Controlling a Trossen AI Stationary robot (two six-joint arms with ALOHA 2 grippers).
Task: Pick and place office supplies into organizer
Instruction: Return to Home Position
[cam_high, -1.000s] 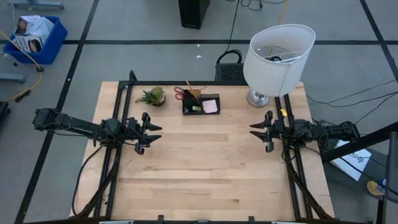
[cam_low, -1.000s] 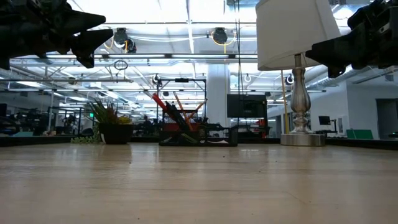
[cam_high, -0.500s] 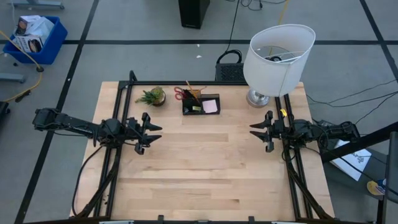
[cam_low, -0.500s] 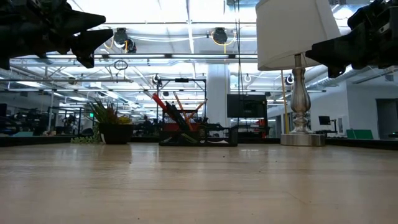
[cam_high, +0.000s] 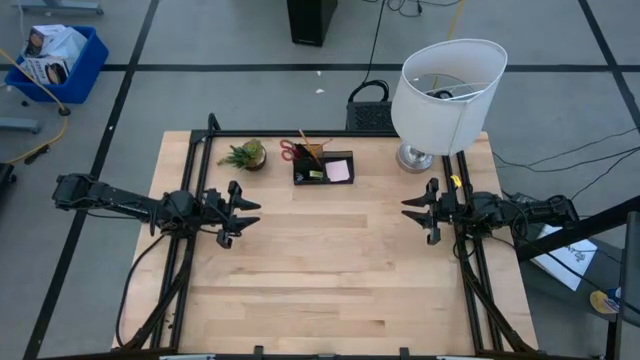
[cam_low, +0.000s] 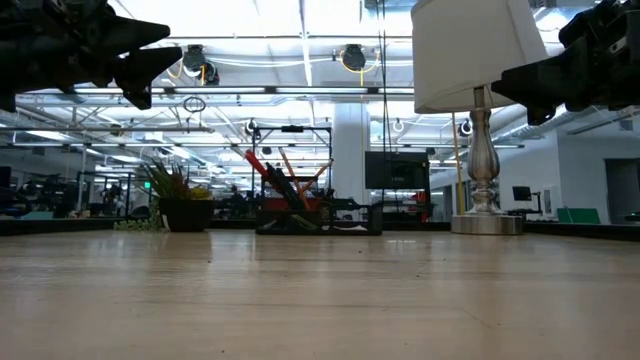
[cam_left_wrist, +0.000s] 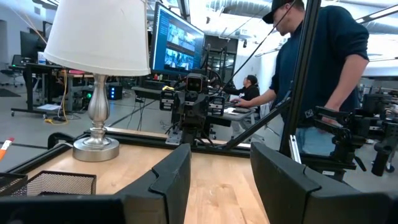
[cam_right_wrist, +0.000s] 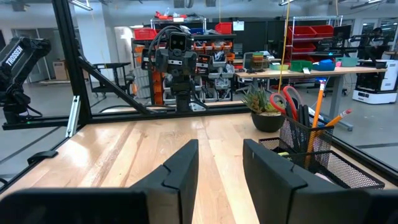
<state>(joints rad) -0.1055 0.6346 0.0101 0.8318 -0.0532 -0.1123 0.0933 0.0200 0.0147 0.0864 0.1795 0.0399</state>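
Two grippers, both spread, empty. High view: left gripper (cam_high: 250, 213) and right gripper (cam_high: 405, 211) face each other mid-table; organizer (cam_high: 322, 167) at far edge between them, well apart from both. Right wrist view: pencils (cam_right_wrist: 320, 106) upright inside organizer, beyond parted fingers (cam_right_wrist: 180, 171).

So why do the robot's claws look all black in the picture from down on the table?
Low view: the bright ceiling lights sit behind them, so the left gripper and right gripper are backlit and show as dark shapes. High view: even light from above, so the organizer and its red scissors show plainly.
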